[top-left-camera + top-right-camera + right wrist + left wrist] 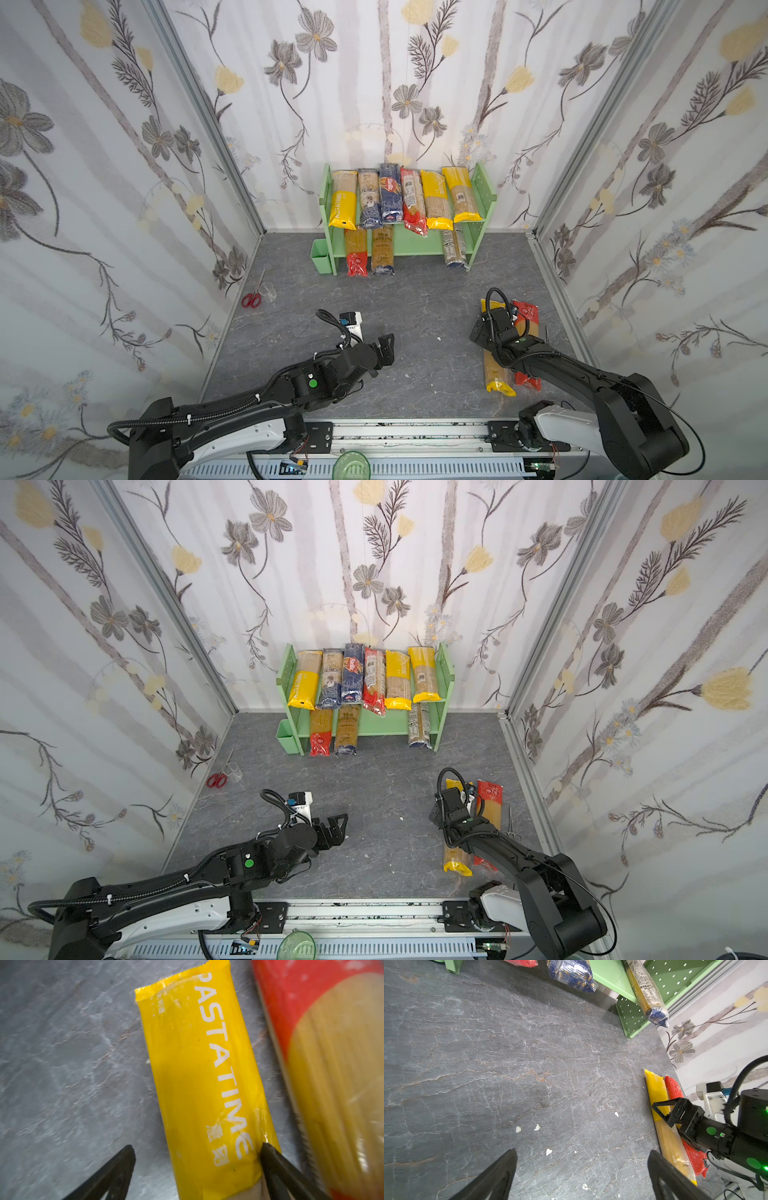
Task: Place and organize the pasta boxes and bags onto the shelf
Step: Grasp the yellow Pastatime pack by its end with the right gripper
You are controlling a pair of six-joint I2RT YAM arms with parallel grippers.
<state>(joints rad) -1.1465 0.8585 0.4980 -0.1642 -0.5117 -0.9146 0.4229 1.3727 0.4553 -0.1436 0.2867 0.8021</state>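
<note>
- Evidently the right pincer [197,1149] stands wide and grips nothing; it hangs close above the table [62,1064]
- yellow bag [199,1076] lies flat on the table between its jaws, running lengthways ahead of the pincer; one fingertip [270,1153] sits at the bag's edge, contact unclear; the other fingertip [124,1159] is well clear of the bag, over bare table
- red bag [332,1043] lies just beside the yellow bag and roughly parallel to it, outside the jaws, past the fingertip at the bag's edge; in both top views the right arm hides the middle of both bags
- left pincer [582,1153] is wide too and empty; only bare table lies between its jaws; both bags lie well off to its right
- shelf [409,245] stands well ahead of both pincers, against the back wall; six packs lie side by side on its top tier, the Barilla box [390,193] third from the left; three more packs lie on the lower tier, their near ends jutting out towards the pincers
- scissors [251,299] lie off to the left of the left pincer, by the side wall
</note>
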